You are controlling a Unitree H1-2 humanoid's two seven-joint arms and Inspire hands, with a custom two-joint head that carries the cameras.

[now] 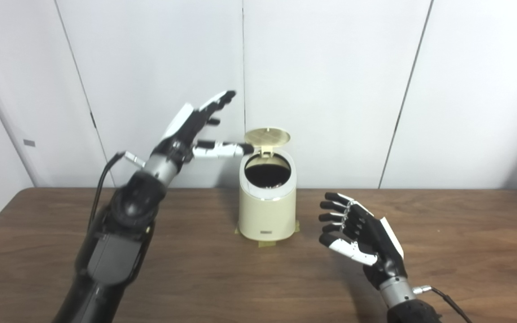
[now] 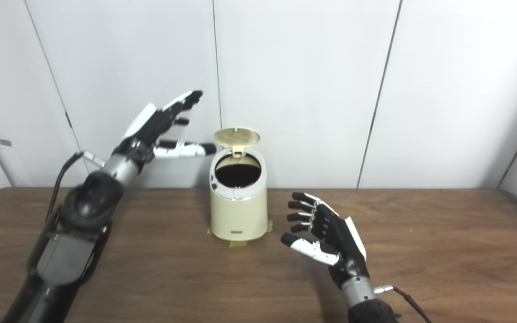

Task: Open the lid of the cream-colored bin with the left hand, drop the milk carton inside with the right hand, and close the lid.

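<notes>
Bin: the cream-colored round plastic bin stands taped on the brown wooden surface.
Lid: the round cream lid is tipped up behind the dark opening.
Left hand: the left hand is raised, fingers spread, thumb tip at the lid's edge, holding nothing.
Right hand: the right hand is low, just right of the bin, fingers apart, empty.
Milk carton: not visible; the bin's inside is too dark to tell.

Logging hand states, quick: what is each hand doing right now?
Left hand: open, holding nothing, beside the raised lid.
Right hand: open, empty.
</notes>
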